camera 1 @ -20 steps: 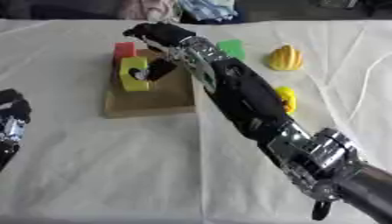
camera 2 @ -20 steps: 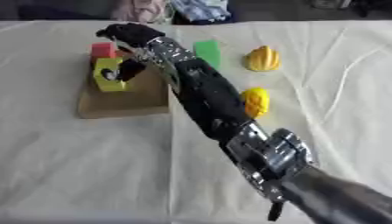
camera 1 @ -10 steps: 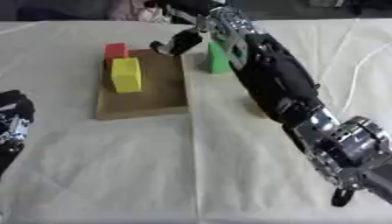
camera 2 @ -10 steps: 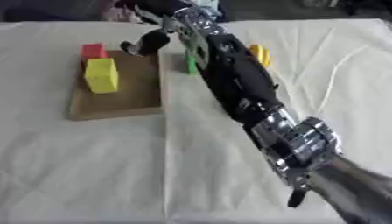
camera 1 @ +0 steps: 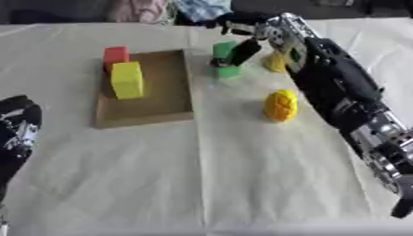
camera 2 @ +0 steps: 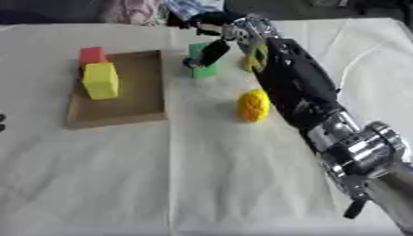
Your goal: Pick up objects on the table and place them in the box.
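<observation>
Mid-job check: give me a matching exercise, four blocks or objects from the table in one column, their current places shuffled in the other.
Things:
1. yellow rectangular block
2. red cube
3. green block
4. round yellow textured object

Places:
A. on the cloth, right of the box, under the right hand
B. at the box's far left corner
C. alone on the cloth, nearer than the green block
D. inside the shallow cardboard box, left side

Pairs: 1-D, 2-B, 3-A, 4-C

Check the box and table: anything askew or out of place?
Red block sits at the box's far left corner, seemingly on its rim rather than inside beside the yellow block. Otherwise nothing odd.
</observation>
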Available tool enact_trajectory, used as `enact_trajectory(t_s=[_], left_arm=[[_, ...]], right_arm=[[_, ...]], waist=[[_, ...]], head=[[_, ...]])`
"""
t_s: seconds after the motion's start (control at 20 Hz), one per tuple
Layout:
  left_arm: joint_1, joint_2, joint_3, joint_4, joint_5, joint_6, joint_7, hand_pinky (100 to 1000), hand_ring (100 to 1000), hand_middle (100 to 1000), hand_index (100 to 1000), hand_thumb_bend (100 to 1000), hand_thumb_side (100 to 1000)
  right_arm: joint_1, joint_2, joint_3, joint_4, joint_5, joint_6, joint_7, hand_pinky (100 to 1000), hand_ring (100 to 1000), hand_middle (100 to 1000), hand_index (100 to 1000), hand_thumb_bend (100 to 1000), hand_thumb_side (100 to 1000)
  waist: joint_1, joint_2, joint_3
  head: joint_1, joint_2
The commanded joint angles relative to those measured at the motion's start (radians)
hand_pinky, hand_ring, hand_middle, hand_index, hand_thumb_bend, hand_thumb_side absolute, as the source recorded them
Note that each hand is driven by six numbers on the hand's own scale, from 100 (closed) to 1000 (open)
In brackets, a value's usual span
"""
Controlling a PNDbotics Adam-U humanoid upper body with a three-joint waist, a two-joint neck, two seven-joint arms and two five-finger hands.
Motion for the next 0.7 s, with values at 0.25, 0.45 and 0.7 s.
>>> enact_trajectory(t_s=[0.25,0.45,0.7], left_arm=[[-0.002,0.020,0.008,-0.012,-0.006,-0.001,0.004,703,685,708,778,353,495],[-0.002,0.018,0.008,-0.013,-0.006,-0.001,0.003,703,685,708,778,353,495],[-0.003,0.018,0.008,-0.013,-0.005,-0.001,0.003,703,686,707,778,353,495]], right_arm=[[-0.019,-0.032,-0.036,-0.033,-0.015,0.050,0.129,823,855,925,1000,361,508],[-0.019,-0.023,-0.046,-0.046,0.019,0.075,0.145,820,852,916,1000,370,494],[-0.023,-0.013,-0.044,-0.069,0.085,0.069,0.089,835,868,927,1000,406,470]], waist=[[-0.002,-0.018,-0.001],[0.000,-0.017,0.002],[0.001,-0.017,0.004]], head=[[0.001,-0.009],[-0.001,-0.012],[-0.004,-0.014]])
